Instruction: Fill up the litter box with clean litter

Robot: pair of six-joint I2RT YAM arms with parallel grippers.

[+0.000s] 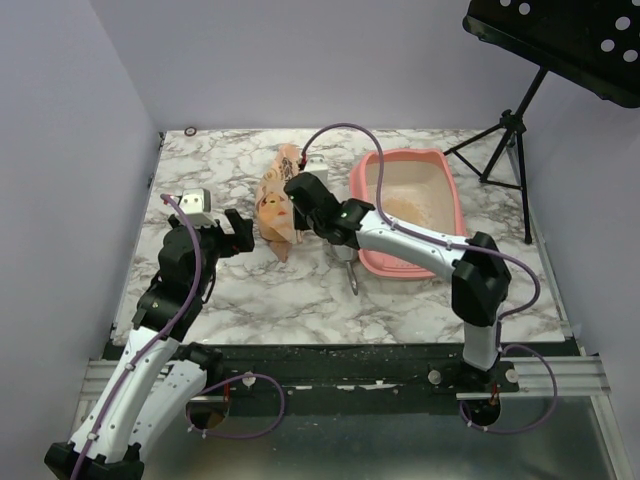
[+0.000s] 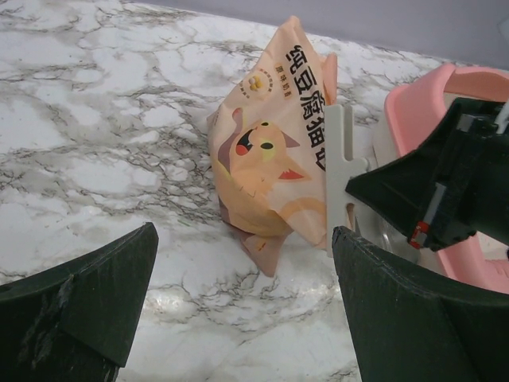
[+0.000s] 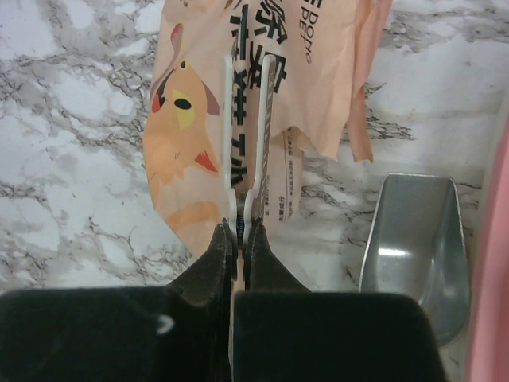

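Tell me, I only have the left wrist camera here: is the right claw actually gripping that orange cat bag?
Observer: No. The right wrist view shows the right claw shut on a white clip, not on the bag itself.
Operator: Any litter in the pink box yet?
Observer: The top view shows litter covering part of the litter box floor.
Operator: Where's the scoop?
Observer: A metal scoop lies on the table beside the box, next to the bag.
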